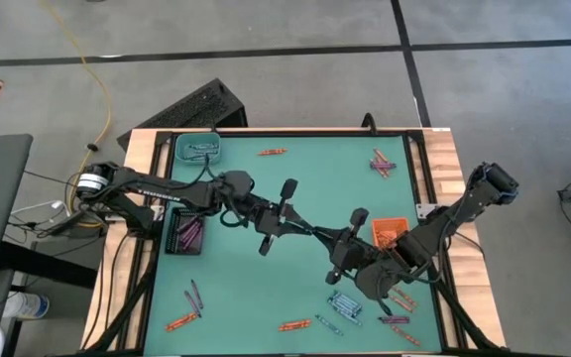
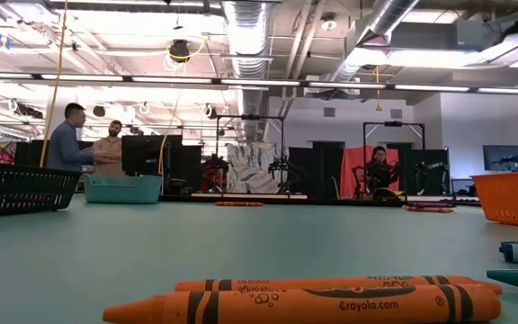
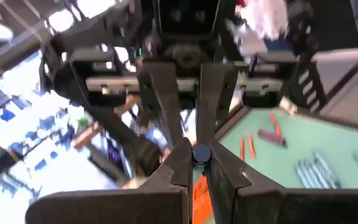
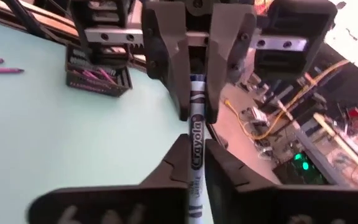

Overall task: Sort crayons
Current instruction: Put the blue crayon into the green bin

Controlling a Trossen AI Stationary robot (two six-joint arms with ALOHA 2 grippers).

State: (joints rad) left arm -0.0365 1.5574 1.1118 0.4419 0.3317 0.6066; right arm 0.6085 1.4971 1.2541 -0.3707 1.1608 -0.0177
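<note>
A pale blue-grey crayon [image 4: 196,124] hangs above the middle of the teal table, between my two grippers, which point at each other. My left gripper [image 1: 305,230] comes from the table's left and is shut on one end. My right gripper [image 1: 325,238] comes from the right and has its fingers against the other end. More crayons in orange-red, purple and blue-grey lie on the table, among them two orange ones [image 2: 331,301] in front of the low view. My left gripper pinches the crayon's end [image 3: 201,155] between its two fingers. The fingers come level from the table's left and lie along the crayon, which is lifted clear of the table. My right gripper has the crayon's other end [image 4: 195,158] between its two fingers [image 4: 219,165], one on each side. They come from the table's right, slanting slightly down, along the crayon. The labelled middle [image 4: 197,134] stays bare between the two grippers.
A teal tray [image 1: 201,149] stands at the far left, a black tray [image 1: 186,230] with purple crayons at the left, an orange tray [image 1: 390,233] at the right. Loose crayons lie at the far edge [image 1: 272,151], far right [image 1: 383,164], near left [image 1: 191,297] and near right [image 1: 345,302].
</note>
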